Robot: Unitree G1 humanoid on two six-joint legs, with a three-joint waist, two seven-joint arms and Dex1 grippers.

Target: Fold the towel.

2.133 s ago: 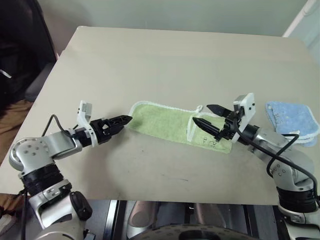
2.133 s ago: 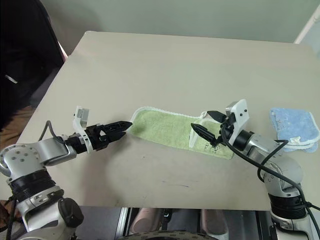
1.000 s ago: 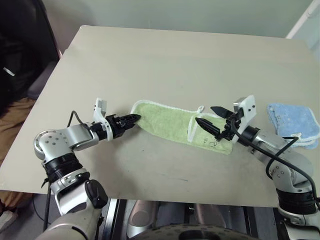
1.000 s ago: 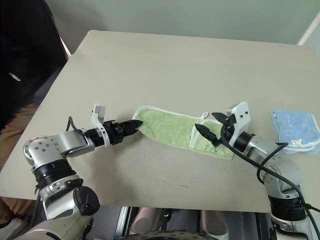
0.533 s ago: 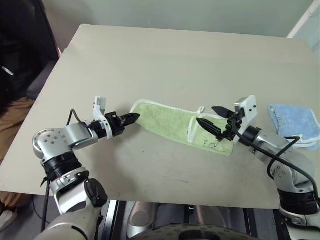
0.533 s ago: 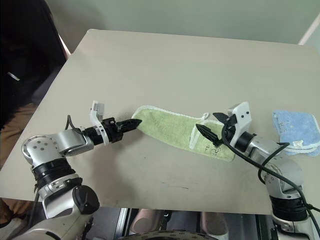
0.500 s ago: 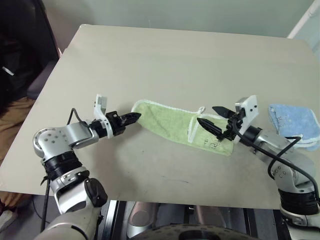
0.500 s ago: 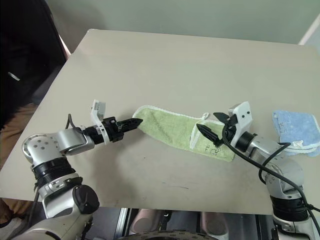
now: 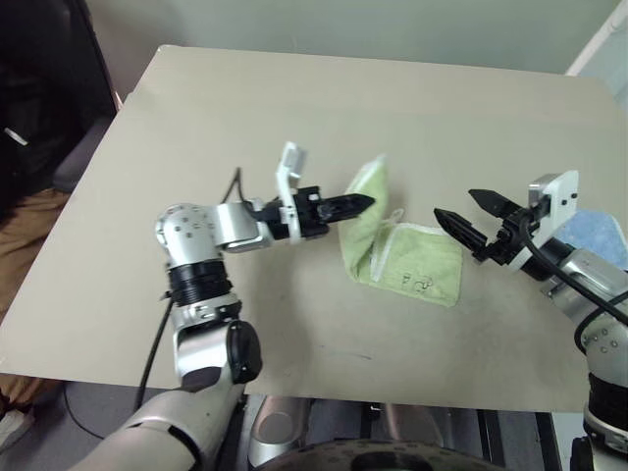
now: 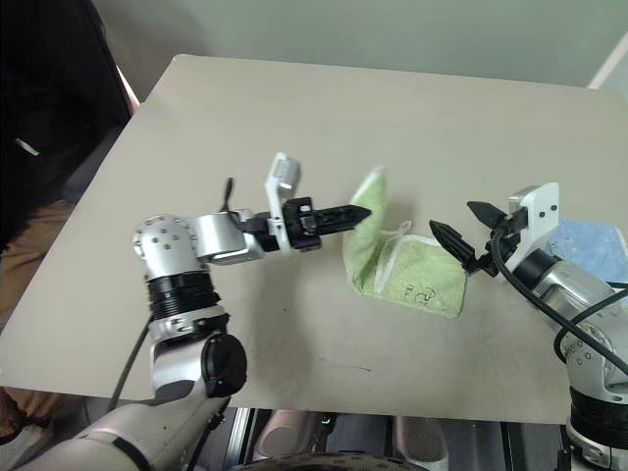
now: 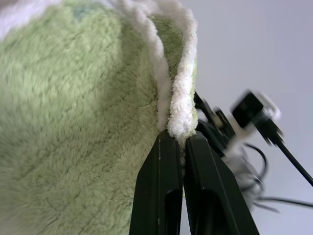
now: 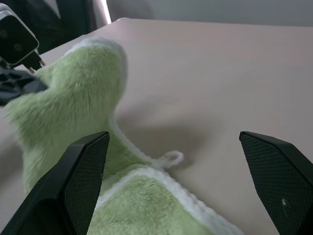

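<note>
table (image 9: 294, 108): fills frame centre | towel (image 9: 407, 275): right of centre, left end lifted | light blue towel (image 9: 599, 228): right edge | left gripper (image 9: 365, 203): clenched on towel edge | right gripper (image 9: 463, 214): released, beside towel

- The left tool (image 9: 359, 204) has clamped the towel's (image 9: 407, 270) left end and carried it up off the bench (image 9: 294, 108), toward the right edge.
- The towel, flat before, now stands doubled in a raised fold.
- The right tool (image 9: 469, 214) has drawn back off the towel toward the right edge.
</note>
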